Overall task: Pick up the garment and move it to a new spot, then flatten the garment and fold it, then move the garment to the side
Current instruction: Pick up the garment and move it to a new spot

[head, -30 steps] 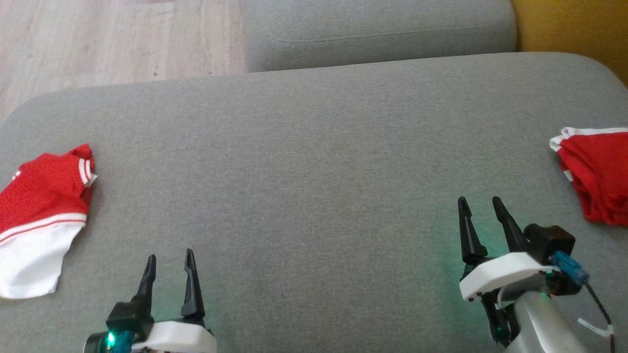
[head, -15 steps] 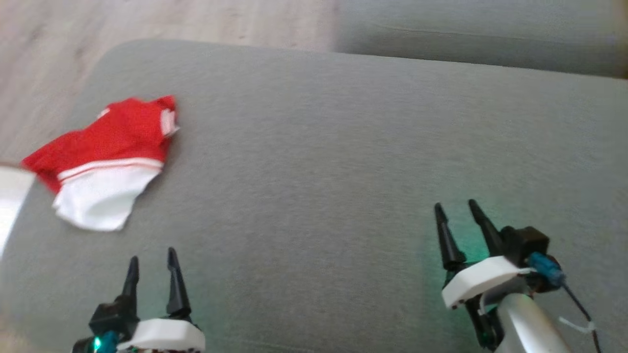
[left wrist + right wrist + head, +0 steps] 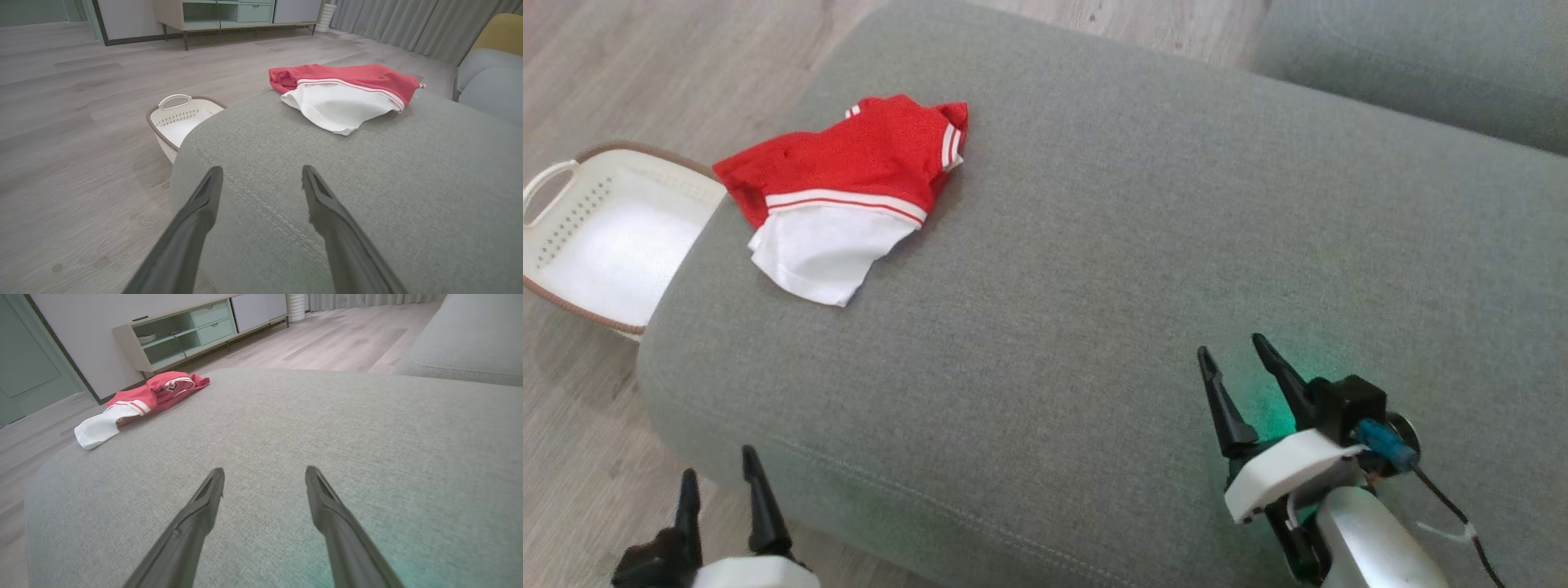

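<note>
Head view: crumpled red-and-white fabric garment (image 3: 849, 180) lies on grey upholstered sofa seat (image 3: 1094, 245); left fingers (image 3: 759, 506) and right fingers (image 3: 1223, 408) both spread, holding nothing.

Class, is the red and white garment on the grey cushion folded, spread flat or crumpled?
Crumpled: the garment lies loosely heaped near a corner of the cushion, edges uneven, red overlapping white.
</note>
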